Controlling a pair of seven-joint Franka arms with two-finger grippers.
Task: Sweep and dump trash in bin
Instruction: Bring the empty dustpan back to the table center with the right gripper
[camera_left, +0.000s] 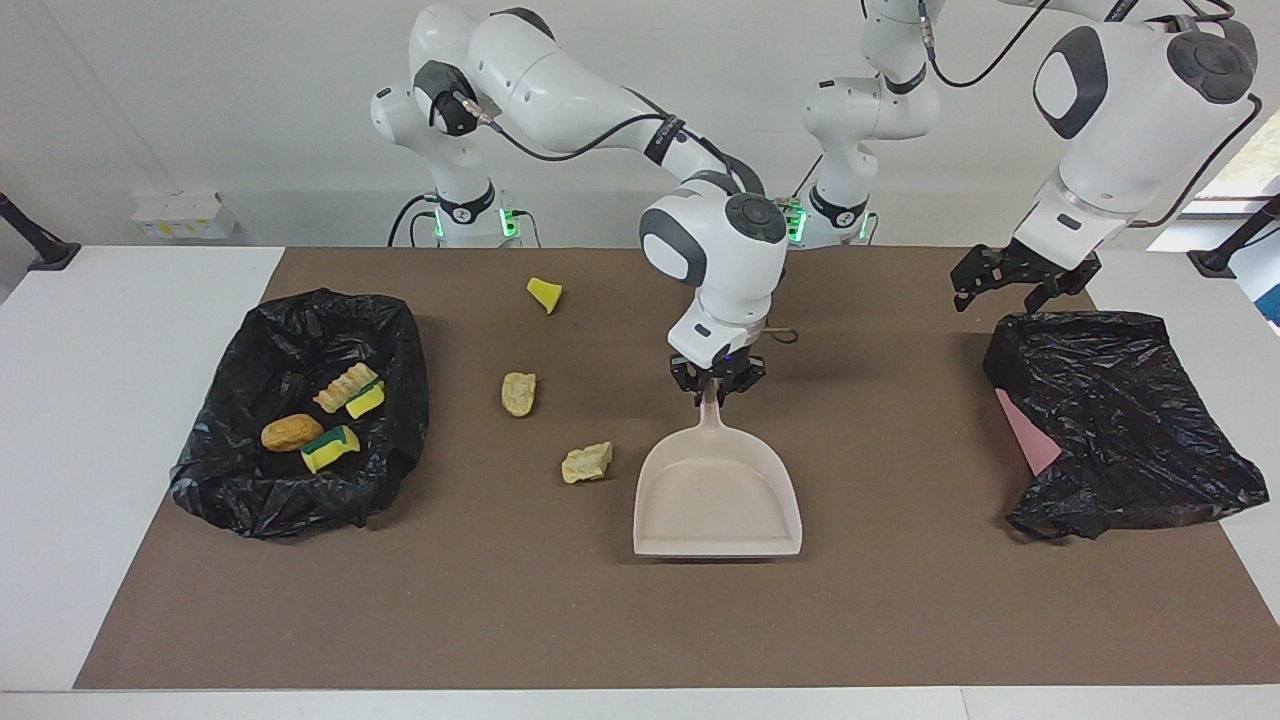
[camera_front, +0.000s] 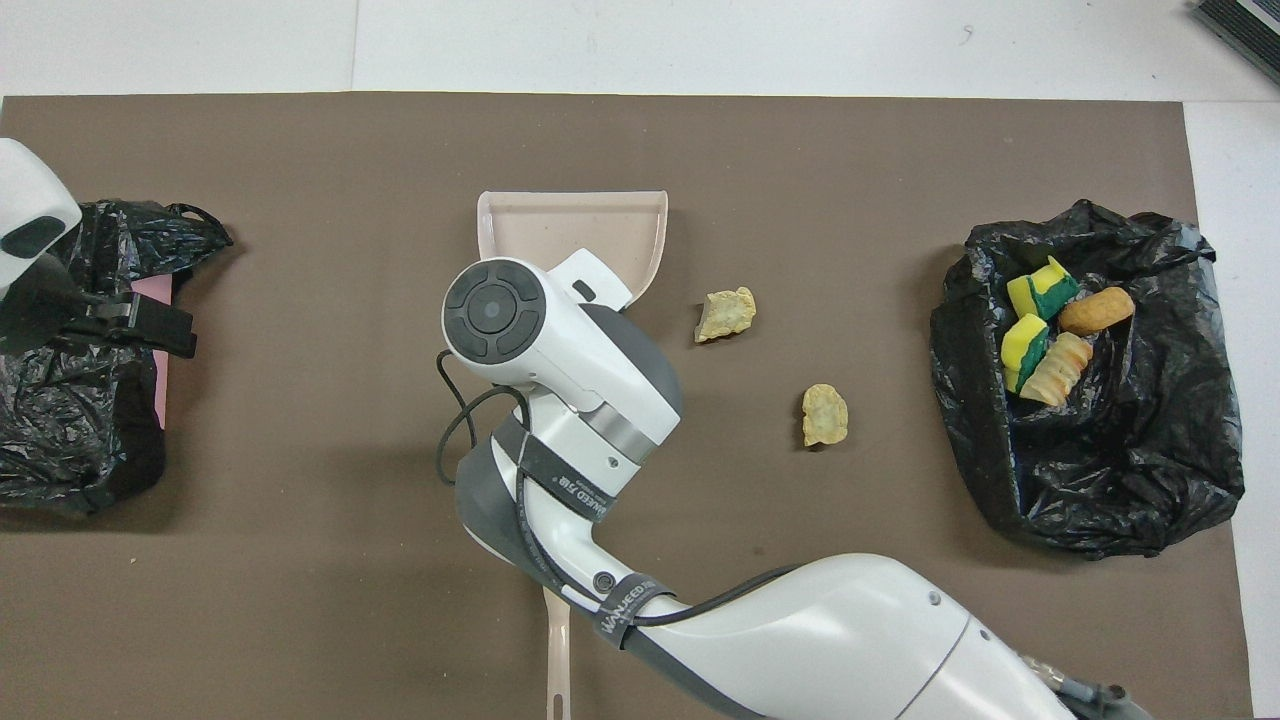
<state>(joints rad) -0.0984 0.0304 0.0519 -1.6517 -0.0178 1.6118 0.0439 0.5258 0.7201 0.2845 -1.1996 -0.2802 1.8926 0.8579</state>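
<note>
trash: three soft, light yellow and tan scraps (camera_left: 587, 462) on the brown mat's middle; four in the black bag (camera_left: 300, 500)
right gripper (camera_left: 716, 385): clamped on beige plastic dustpan (camera_left: 717, 500) handle
left gripper (camera_left: 1010, 285): wide apart, waits over the other black bag (camera_left: 1130, 430)
how: sweep, don't pinch

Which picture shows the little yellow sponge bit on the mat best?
The facing view. There the yellow sponge bit lies in plain sight on the mat, nearer to the robots than the two tan lumps. In the overhead view the right arm covers that spot, so it does not show at all.
</note>
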